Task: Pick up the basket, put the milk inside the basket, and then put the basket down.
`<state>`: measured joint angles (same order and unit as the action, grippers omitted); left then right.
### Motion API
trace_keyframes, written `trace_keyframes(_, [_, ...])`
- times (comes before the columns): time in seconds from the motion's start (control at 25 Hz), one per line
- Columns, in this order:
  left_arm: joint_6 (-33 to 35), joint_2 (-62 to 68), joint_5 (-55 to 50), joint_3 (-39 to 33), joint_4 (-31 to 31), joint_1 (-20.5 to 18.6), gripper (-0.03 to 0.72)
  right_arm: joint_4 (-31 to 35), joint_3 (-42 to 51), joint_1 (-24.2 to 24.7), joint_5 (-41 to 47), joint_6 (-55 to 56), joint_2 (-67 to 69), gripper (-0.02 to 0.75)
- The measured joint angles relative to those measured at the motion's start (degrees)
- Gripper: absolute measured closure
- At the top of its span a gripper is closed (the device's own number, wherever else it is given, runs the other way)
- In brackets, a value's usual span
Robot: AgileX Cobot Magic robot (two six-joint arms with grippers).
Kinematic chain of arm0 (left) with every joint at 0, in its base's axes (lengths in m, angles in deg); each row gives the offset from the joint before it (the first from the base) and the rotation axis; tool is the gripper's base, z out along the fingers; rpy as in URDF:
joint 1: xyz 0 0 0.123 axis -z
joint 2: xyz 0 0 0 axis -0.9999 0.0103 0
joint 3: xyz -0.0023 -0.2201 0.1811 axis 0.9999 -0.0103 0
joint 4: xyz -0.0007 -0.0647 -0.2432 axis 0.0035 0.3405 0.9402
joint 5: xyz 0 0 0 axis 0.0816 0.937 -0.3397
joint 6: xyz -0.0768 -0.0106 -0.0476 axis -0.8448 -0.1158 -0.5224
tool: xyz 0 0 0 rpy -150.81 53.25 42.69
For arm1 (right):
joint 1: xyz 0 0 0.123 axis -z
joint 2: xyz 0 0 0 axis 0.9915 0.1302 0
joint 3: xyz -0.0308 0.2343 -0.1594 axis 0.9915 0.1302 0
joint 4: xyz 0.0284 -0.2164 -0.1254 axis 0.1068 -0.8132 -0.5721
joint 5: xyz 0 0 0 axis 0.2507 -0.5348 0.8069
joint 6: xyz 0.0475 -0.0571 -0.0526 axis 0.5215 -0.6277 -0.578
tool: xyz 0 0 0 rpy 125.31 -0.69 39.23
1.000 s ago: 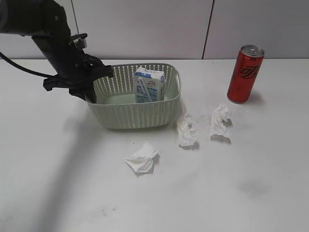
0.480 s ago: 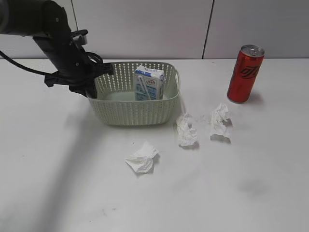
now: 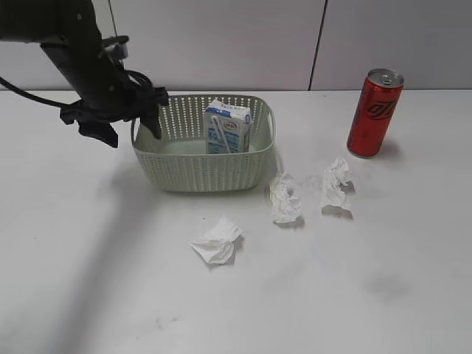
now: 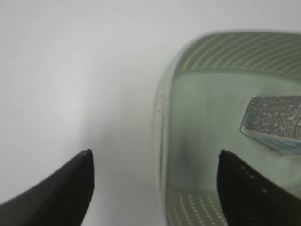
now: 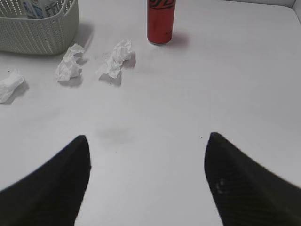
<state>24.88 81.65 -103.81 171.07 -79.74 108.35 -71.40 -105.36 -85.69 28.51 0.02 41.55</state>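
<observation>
The pale green basket (image 3: pixel 206 173) stands on the white table. The white and blue milk (image 3: pixel 227 129) stands upright inside it, toward the right. My left gripper (image 3: pixel 133 131) is open and hovers just above the basket's left rim, one finger outside and one over the inside. In the left wrist view the left gripper (image 4: pixel 155 188) straddles the basket's rim (image 4: pixel 162 122) without touching it, and the milk (image 4: pixel 275 122) shows at the right. My right gripper (image 5: pixel 146 160) is open and empty over bare table, far from the basket (image 5: pixel 42 30).
A tall red can (image 3: pixel 375 112) stands at the back right and also shows in the right wrist view (image 5: pixel 161 21). Crumpled tissues lie in front of the basket (image 3: pixel 217 242) and to its right (image 3: pixel 285 199) (image 3: pixel 336 183).
My left gripper has let go of the basket's left rim, opened wide and risen slightly. The basket has settled level on the table.
</observation>
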Motion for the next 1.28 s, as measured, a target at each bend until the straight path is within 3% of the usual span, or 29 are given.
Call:
trace_keyframes(0.28, [10.18, -6.63, -8.75, 0.3, -0.76, -5.07, 0.067, 0.02, 0.0, 0.0, -0.04, 0.0, 0.0, 0.146])
trace_keyframes(0.44, [16.72, -7.06, -17.49, 0.3, -1.29, -10.9, 0.067, 0.06, 0.0, 0.0, -0.04, 0.05, 0.0, 0.146])
trace_keyframes(0.64, [19.14, -9.73, -22.54, -3.02, -2.6, -17.65, 0.075, 0.06, 0.0, 0.0, -0.04, 0.05, 0.0, 0.146])
trace_keyframes(1.04, [23.49, -34.12, -19.92, -29.05, -4.1, -19.65, 0.097, 0.06, 0.0, 0.0, -0.1, 0.05, 0.0, 0.146])
trace_keyframes(1.28, [23.73, -52.14, -18.78, -40.75, -4.1, -19.71, 0.099, -0.12, 0.0, 0.0, -0.15, 0.05, 0.0, 0.146])
